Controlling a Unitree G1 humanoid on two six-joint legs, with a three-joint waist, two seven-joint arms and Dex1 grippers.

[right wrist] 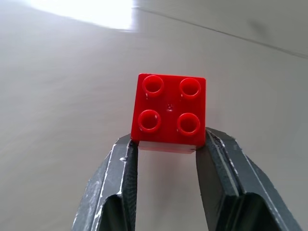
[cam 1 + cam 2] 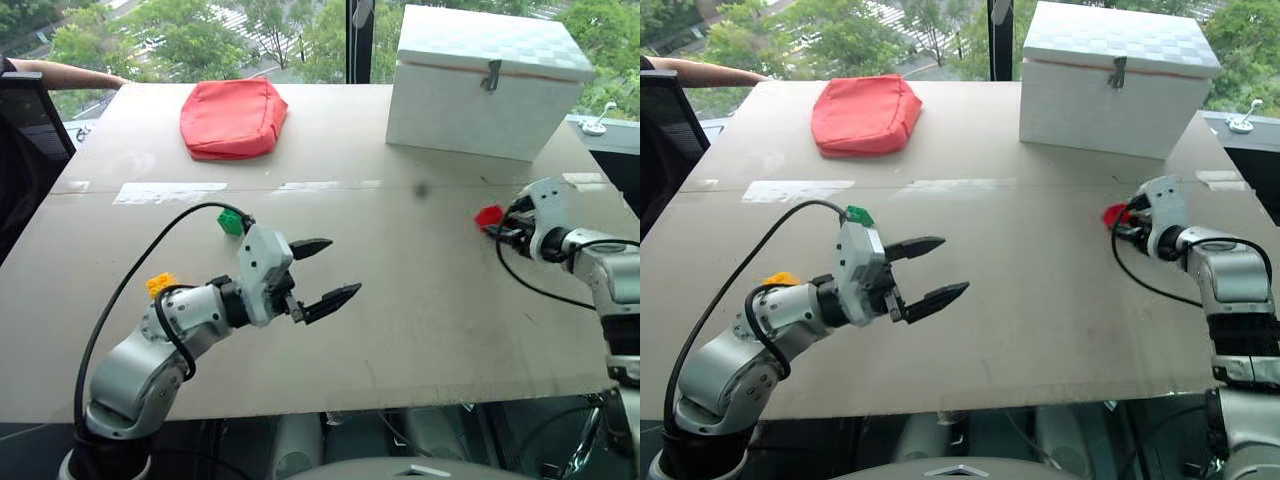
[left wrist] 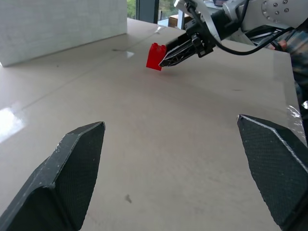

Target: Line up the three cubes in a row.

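Observation:
My right gripper (image 1: 168, 139) is shut on the red cube (image 1: 169, 111), one finger against each of its sides, studs facing the wrist camera. This cube (image 2: 489, 216) is at the right of the table, in front of the white box, low over the surface and tilted. The green cube (image 2: 231, 221) sits on the table just behind my left wrist. Beside my left forearm, further left, lies the yellow-orange cube (image 2: 160, 284). My left gripper (image 2: 342, 267) hangs open over the bare middle of the table, holding nothing, pointing toward the red cube (image 3: 155, 56).
A large white box (image 2: 485, 80) with a latch stands at the back right. A red pouch (image 2: 233, 117) lies at the back left. A person's arm (image 2: 60, 72) rests at the far left corner. The table's front edge (image 2: 330, 400) runs below my arms.

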